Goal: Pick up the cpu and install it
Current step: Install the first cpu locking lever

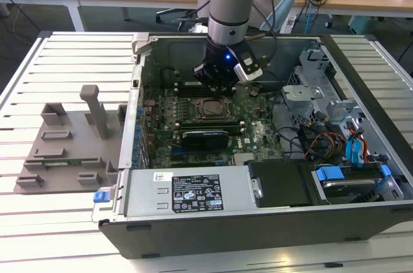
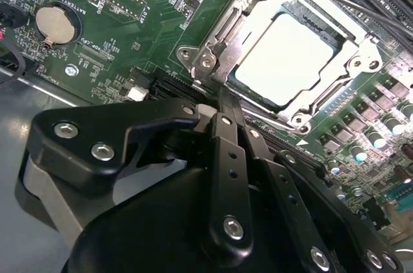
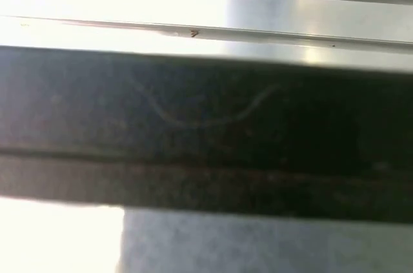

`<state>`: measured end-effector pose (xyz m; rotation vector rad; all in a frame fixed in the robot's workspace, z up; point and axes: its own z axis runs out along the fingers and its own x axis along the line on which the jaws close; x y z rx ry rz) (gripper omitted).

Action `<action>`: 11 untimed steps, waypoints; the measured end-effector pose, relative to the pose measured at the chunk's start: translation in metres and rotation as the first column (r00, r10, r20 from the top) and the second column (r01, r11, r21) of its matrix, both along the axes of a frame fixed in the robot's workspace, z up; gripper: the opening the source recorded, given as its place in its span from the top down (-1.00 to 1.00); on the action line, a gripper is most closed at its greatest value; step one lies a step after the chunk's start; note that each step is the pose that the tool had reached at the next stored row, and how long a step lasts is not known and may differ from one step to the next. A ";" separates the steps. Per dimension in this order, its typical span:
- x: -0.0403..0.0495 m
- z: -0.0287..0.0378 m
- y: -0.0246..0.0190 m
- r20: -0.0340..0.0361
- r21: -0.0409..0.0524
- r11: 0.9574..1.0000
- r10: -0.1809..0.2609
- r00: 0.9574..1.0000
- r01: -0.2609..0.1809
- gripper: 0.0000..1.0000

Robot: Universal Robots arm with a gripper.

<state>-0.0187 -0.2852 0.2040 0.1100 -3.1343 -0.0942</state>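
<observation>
The cpu [image 2: 287, 60], a flat square chip with a pale shiny top, lies in the metal-framed socket [image 2: 213, 60] on the green motherboard [image 2: 129, 40]. In the exterior view the socket [image 1: 211, 109] sits mid-board inside the open computer case [image 1: 361, 79]. My gripper [image 1: 221, 84] hangs just behind the socket, low over the board. In the second wrist view my gripper [image 2: 210, 102] has its black fingers drawn together, shut on nothing. Its tip is beside the socket frame and does not touch the chip.
A long black card [image 1: 205, 136] lies just in front of the socket. Drive bays and cables [image 1: 335, 137] crowd the case at the exterior view's right. A grey plastic tray with posts [image 1: 64, 137] rests on the slatted table at the left. A coin battery [image 2: 57, 22] sits on the board.
</observation>
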 end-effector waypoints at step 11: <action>0.0000 -0.0003 -0.0008 0.000 -0.006 1.000 0.000 1.000 0.000 0.78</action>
